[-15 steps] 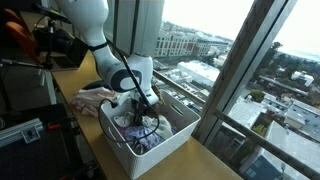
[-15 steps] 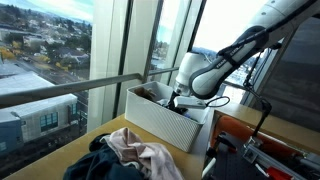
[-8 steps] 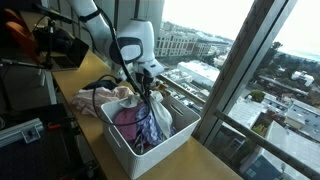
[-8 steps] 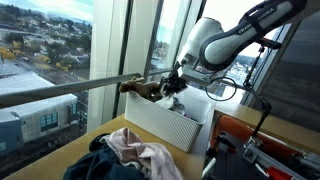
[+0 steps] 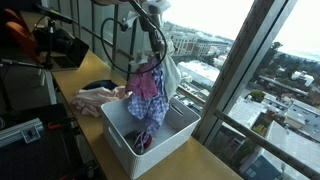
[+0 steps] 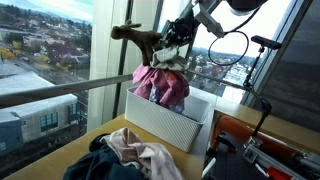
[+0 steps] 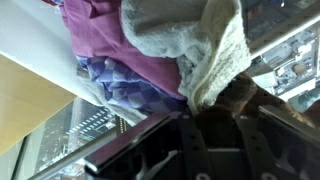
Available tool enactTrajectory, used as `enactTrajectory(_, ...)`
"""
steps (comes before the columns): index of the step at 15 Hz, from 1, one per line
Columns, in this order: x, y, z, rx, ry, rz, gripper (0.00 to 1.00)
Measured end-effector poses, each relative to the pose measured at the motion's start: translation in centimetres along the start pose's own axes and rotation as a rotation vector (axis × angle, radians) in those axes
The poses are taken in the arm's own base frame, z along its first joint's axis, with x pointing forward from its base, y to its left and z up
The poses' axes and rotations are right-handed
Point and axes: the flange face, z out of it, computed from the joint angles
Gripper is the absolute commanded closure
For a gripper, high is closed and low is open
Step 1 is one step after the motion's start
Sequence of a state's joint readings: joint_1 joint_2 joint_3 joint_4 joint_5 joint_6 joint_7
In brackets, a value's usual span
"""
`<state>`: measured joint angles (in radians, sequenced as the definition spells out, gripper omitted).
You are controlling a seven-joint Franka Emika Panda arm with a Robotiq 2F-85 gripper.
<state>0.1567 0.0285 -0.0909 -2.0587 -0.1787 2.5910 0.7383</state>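
Observation:
My gripper (image 6: 178, 40) is high above the white bin (image 6: 160, 125), shut on a bundle of clothes (image 6: 162, 86) that hangs from it. The bundle is a purple-pink garment with a checked blue part, a pale knitted piece and a brown piece (image 6: 134, 34) sticking out sideways. In an exterior view the gripper (image 5: 152, 12) is at the top edge and the clothes (image 5: 148, 85) dangle down into the bin (image 5: 185, 137). The wrist view shows the purple cloth (image 7: 120, 45) and the pale knit (image 7: 210, 45) bunched at the gripper (image 7: 212, 112); the fingertips are buried in fabric.
A loose pile of clothes (image 6: 130, 152) lies on the wooden table beside the bin, also seen as a pink heap (image 5: 95, 98). Window glass and a rail (image 6: 60, 92) run close behind the bin. Black equipment (image 5: 55, 45) and a red device (image 6: 250, 135) stand nearby.
The gripper has risen from inside the bin to well above it, pulling the bundle of clothes up with it. The arm has swung upward out of the frame.

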Motion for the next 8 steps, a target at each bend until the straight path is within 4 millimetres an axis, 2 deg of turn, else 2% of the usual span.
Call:
enactTrajectory(4,1.9,-5.4,-9.0,0.099,0.114,-0.098,0.98)
enactTrajectory(8,1.9,-11.5,-17.4,0.198,0.194,-0.202,0.98)
